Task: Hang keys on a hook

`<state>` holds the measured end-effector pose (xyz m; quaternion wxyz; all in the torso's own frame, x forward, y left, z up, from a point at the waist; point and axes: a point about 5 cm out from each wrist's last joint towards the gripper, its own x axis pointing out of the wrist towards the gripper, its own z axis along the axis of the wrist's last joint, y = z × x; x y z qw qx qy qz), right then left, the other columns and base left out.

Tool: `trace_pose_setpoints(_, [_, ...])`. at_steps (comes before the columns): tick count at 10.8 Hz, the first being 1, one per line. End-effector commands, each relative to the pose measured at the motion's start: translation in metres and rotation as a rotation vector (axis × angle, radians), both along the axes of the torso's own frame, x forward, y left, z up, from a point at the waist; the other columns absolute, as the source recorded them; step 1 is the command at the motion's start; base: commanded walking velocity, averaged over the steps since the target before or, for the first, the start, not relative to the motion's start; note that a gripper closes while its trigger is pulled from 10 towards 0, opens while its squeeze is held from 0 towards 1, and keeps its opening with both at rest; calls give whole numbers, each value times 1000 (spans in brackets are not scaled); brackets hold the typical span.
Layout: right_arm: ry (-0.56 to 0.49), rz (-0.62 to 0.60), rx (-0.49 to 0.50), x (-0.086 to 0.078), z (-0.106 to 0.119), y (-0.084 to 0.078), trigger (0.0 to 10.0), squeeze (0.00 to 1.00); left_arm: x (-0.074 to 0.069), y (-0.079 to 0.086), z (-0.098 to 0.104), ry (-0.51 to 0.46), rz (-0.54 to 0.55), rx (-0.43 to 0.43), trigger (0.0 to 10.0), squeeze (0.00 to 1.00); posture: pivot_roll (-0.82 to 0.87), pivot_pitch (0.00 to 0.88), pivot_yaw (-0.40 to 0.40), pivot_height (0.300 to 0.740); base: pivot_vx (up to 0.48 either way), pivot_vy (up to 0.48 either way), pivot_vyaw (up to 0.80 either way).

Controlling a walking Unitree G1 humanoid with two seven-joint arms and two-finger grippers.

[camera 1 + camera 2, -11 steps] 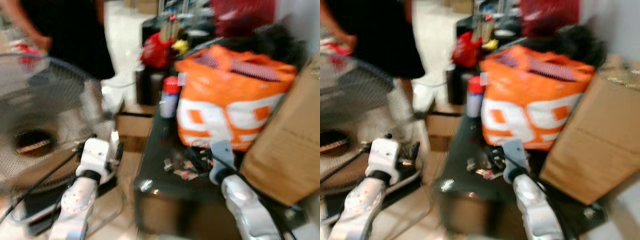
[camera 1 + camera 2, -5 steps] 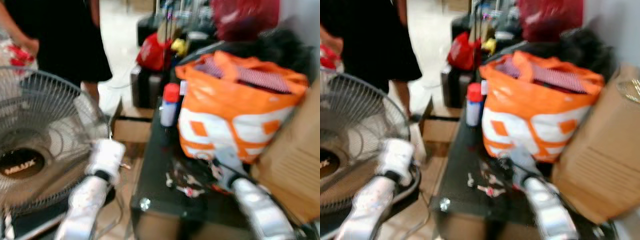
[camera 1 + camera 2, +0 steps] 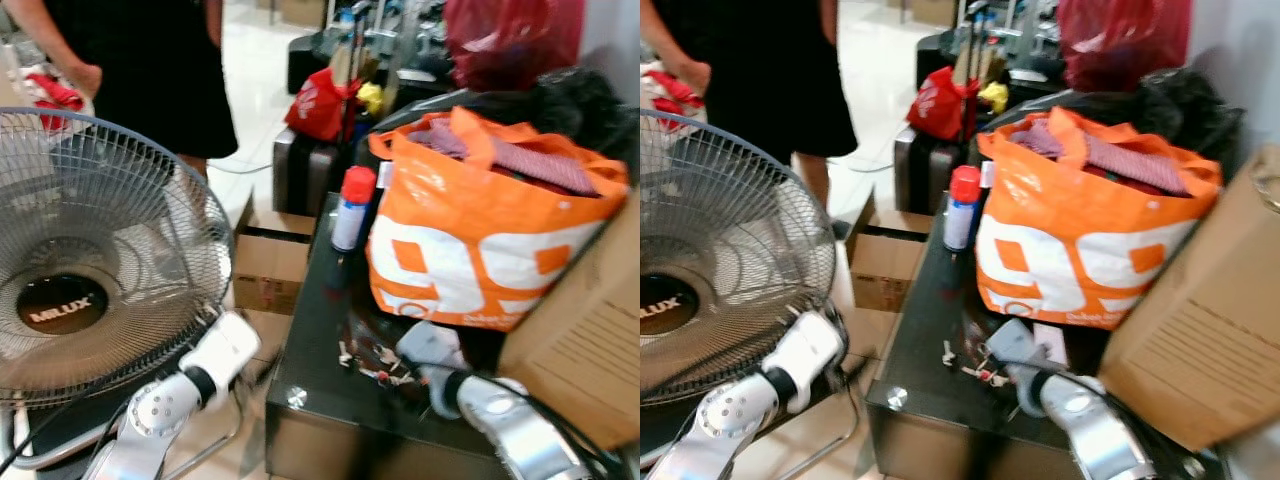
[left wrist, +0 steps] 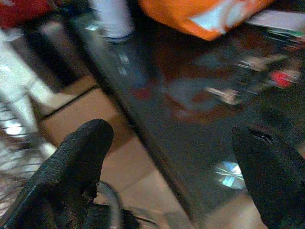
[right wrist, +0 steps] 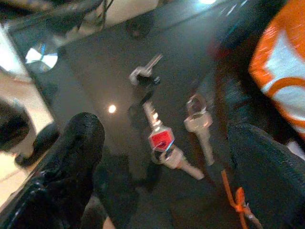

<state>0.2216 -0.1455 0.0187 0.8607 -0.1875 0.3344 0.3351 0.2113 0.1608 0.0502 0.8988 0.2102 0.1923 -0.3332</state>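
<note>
Several keys [image 5: 167, 129] with a red tag lying loose on a dark glossy table [image 3: 310, 340], just beside an orange bag [image 3: 480, 230], right gripper [image 5: 164, 167] hovering over them with fingers spread, left gripper [image 4: 171, 176] also open near the table edge, a fan [image 3: 90, 260] alongside

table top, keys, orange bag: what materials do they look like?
Table: looks like dark glass or polished lacquer; it mirrors lights and the spray can.
Keys: silvery metal blades and rings by their shine; one has a red, probably plastic, head.
Bag: likely woven plastic, glossy and creased with a white print.
Right end effector hangs open over the keys.
</note>
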Motion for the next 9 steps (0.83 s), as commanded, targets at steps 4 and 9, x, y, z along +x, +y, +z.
trace_pose_setpoints(4, [53,-54,-45,15,-18,5,10000,0,-11,-12,-3,159,-196,-64,10000,0,-20,0,-92,740,0,0,0])
trace_pose_setpoints(9, [86,-89,-102,18,-38,9,0,0,-13,-11,-2,178,-226,-60,10000,0,-7,0,-98,740,0,0,0])
